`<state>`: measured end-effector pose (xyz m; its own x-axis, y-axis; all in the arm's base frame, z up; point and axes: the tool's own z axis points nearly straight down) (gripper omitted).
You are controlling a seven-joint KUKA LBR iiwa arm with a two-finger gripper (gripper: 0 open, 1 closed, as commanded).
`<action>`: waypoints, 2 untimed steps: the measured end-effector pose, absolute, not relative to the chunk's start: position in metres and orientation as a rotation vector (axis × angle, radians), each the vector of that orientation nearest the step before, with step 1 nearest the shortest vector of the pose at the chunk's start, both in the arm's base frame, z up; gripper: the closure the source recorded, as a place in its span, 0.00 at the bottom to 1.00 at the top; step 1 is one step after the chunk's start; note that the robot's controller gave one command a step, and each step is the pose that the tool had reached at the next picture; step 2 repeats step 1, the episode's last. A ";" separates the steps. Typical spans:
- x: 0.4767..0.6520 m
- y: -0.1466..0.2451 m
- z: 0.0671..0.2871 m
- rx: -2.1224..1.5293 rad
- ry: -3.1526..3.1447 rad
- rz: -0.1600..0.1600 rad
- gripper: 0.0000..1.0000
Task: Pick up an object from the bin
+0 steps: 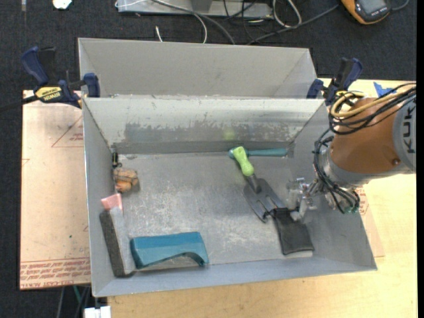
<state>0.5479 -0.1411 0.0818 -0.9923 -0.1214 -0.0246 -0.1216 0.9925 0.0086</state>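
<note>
Inside the grey metal bin [199,121], a few loose things are spread out, well apart from each other for the most part. On the right side of the floor a dark block [295,237] is lying flat; it is rectangular, matt, and looks rubbery. The gripper [301,203] is seen low in the bin over the far end of this block, reached in from the right under the orange cover [364,148] of the arm. It cannot be told whether the gripper is open or closed, and nothing can be seen held in it.

Just beside the gripper, to the left, a tool [255,185] is laid at a slant. It has a bright green handle, smooth like plastic, and a flat grey blade whose lower end comes right up to the dark block; whether the two are touching cannot be told. Along the foot of the back wall a thin teal bar [268,152] is placed, near the green handle.

On the left side a brown lump [126,181] with a rough shape is found near the wall, and a small pink piece [111,202] just below it. A long dark strip [111,244] is set along the left wall. Next to it, at the front, a blue wedge [169,249] is lying, smooth, with one rounded end.

The floor of the bin is scratched and dull.
</note>
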 end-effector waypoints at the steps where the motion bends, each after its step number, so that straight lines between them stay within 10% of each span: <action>1: 0.548 -0.141 0.082 -0.190 3.112 0.016 1.00; 2: 0.548 -0.141 0.082 -0.190 3.112 0.016 1.00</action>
